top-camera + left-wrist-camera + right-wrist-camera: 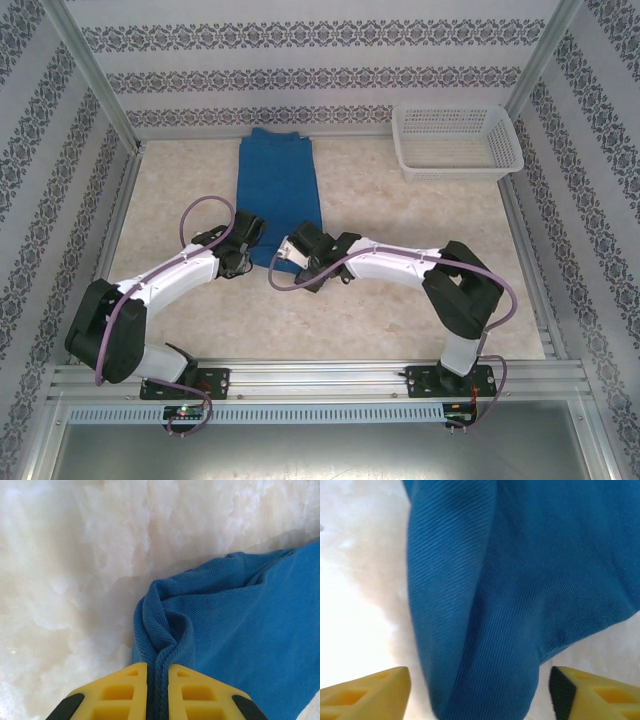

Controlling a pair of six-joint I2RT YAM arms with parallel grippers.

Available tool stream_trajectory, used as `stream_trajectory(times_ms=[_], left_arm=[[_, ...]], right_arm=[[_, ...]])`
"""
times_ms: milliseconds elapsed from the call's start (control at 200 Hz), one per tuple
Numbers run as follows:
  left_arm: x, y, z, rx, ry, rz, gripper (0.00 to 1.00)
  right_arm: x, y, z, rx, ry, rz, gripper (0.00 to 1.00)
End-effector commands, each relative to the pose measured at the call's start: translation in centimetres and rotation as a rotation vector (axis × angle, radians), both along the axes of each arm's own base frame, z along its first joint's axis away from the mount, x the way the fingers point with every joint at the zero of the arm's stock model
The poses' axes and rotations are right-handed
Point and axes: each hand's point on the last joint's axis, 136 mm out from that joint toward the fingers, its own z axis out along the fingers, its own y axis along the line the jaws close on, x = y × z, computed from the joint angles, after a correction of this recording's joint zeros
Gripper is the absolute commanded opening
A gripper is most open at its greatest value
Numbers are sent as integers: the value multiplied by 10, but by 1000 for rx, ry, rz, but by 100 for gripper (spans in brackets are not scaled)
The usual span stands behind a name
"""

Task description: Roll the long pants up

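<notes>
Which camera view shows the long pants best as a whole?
The top external view: there the long pants lie as one folded blue strip, seen end to end. The left wrist view gives a bunched corner pinched in the left hand; the right wrist view, a fold inside the open right hand.

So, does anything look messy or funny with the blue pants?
Only the near end: the long pants are wrinkled where the left gripper pinches their hem. The rest lies flat.
</notes>
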Motion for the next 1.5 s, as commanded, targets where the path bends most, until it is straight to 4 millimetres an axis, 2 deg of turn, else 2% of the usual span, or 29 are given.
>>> stream_trajectory(times_ms=[0,100,165,195,205,315,505,595,734,824,984,1204,1324,1449,1494], left_arm=[[-13,17,-2,58,36,18,10],[-15,19,-1,62,37,19,10],[-17,22,-1,68,37,25,10],[-17,23,-1,69,36,29,10],[-17,23,0,68,35,30,10],[-19,28,0,77,39,37,10],[-18,39,-1,89,48,55,11],[-15,45,-1,96,54,64,12],[-9,56,-1,106,69,81,12],[-5,63,-2,118,83,91,12],[8,77,-2,148,103,104,13],[47,98,7,201,141,83,12],[66,97,2,197,162,60,12],[75,94,-9,190,181,46,12],[77,93,-14,188,190,44,12]], right_arm=[[22,10,0,-10,-58,30,65],[20,15,-9,-7,-20,46,53],[16,18,-12,4,9,50,15],[15,19,-13,9,18,47,1],[15,19,-13,10,20,47,0],[6,20,-6,44,94,31,0],[-7,24,29,185,290,-22,0],[-11,26,45,222,390,-28,0],[-10,31,57,281,524,-49,0],[-2,33,55,298,584,-65,0],[12,34,37,296,752,-99,0],[39,23,27,335,888,-154,0],[48,14,21,306,881,-164,0],[63,1,0,239,796,-223,0],[70,-3,-6,220,752,-243,6]])
